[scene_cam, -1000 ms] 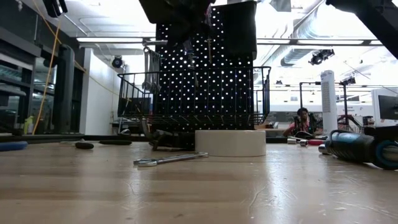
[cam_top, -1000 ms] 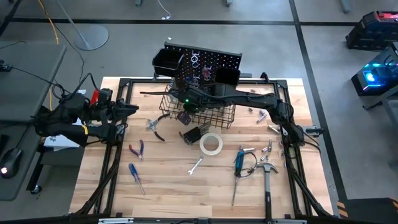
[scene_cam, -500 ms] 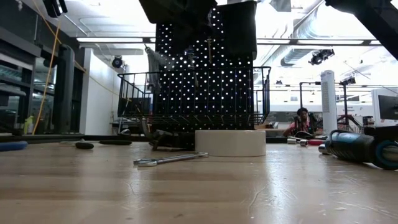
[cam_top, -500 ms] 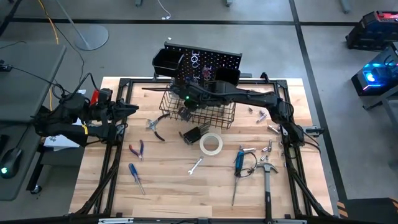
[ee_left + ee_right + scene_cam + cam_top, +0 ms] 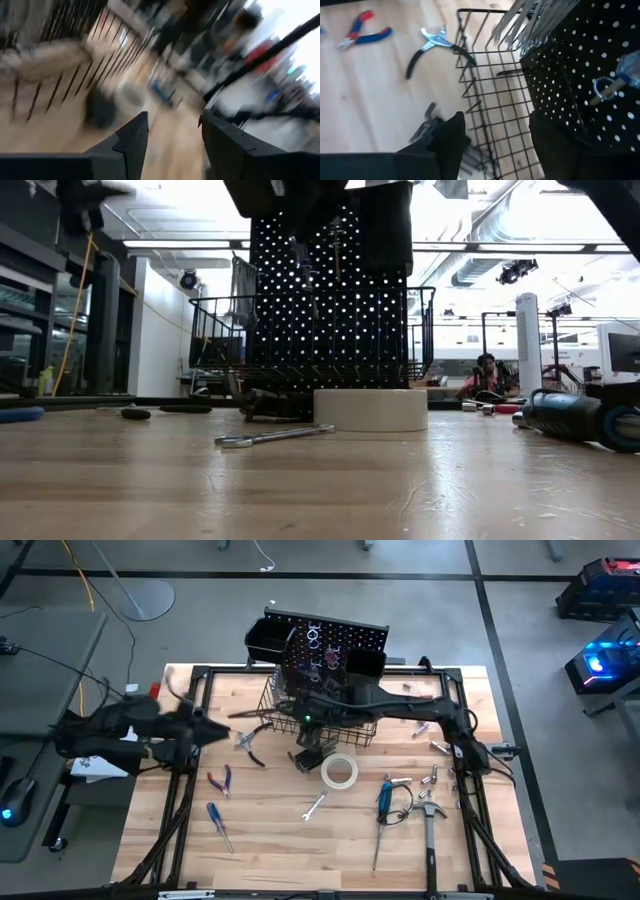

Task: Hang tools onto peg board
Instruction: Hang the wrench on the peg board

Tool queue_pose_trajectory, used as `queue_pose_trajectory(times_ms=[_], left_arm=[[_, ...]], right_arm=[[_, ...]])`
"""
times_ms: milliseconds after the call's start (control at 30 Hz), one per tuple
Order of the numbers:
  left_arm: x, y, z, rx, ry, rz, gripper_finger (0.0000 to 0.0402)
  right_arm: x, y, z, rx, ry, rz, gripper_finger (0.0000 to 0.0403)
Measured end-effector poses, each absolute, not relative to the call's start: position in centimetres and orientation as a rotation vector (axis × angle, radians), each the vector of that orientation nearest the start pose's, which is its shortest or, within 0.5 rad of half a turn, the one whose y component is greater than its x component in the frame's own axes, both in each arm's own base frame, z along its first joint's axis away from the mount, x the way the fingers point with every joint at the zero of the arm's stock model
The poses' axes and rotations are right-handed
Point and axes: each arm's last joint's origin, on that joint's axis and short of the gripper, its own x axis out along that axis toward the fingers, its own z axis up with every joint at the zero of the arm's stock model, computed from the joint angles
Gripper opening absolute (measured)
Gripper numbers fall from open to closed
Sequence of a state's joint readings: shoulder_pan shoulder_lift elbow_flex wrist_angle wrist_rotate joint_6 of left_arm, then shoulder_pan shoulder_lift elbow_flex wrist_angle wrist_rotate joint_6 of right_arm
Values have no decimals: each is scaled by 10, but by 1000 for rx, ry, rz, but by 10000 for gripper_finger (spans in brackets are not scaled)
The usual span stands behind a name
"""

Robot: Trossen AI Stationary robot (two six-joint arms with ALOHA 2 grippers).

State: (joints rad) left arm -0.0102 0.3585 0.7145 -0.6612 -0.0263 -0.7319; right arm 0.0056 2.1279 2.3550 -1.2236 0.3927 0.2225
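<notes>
The left gripper (image 5: 205,728), jaws parted and empty, hangs over the wooden table's (image 5: 270,840) left edge beside black-handled pliers (image 5: 250,743). Nearer the front lie red-and-blue pliers (image 5: 220,780) and a blue-handled screwdriver (image 5: 219,825). At centre, the right gripper (image 5: 308,732) hangs open and empty above the wire basket (image 5: 330,720), just off the upright peg board (image 5: 330,645) at the table's back edge, where silver wrenches (image 5: 530,17) hang. A white tape roll (image 5: 339,771) and a silver wrench (image 5: 314,806) lie in front of the basket. To the right sit a blue-handled tool (image 5: 384,798) and a claw hammer (image 5: 430,830), near the edge. Beyond the table lies grey floor (image 5: 420,560); a person (image 5: 486,374) sits far back in the room.
</notes>
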Motion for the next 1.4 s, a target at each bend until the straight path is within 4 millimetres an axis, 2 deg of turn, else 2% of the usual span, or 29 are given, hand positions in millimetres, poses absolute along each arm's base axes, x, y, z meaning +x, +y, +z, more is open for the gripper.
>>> queue_pose_trajectory(times_ms=[167, 267, 333, 400, 467, 600, 700, 767, 833, 900, 1033, 1167, 1400], left_arm=[[106, -7, 291, -612, 546, 99, 170], [128, -17, 283, -576, 647, 40, 170], [138, -31, 274, -555, 749, -57, 170], [140, -48, 260, -540, 822, -171, 170], [139, -66, 243, -579, 826, -242, 170], [130, -93, 210, -725, 668, -320, 164], [122, -98, 180, -785, 582, -216, 138], [120, -94, 161, -810, 583, -80, 104], [120, -92, 146, -844, 599, 23, 54], [123, -96, 142, -853, 608, 39, 15], [140, -115, 153, -798, 632, 35, 4], [164, -147, 165, -708, 638, 29, 1], [199, -195, 149, -656, 690, 96, 0]], right_arm=[[421, 24, 378, 64, 923, -379, 211], [415, 57, 379, 148, 940, -272, 210], [411, 83, 372, 153, 981, -234, 202], [405, 109, 355, 170, 1049, -233, 184], [400, 134, 331, 234, 1132, -237, 147], [390, 184, 275, 445, 1233, -209, 27], [391, 210, 237, 666, 1190, -185, 14], [396, 211, 214, 818, 1114, -228, 4], [400, 199, 195, 917, 1018, -342, 3], [404, 184, 181, 974, 929, -452, 1], [406, 161, 163, 1014, 882, -537, 0], [406, 152, 159, 992, 880, -555, 0], [406, 147, 156, 934, 864, -594, 0]])
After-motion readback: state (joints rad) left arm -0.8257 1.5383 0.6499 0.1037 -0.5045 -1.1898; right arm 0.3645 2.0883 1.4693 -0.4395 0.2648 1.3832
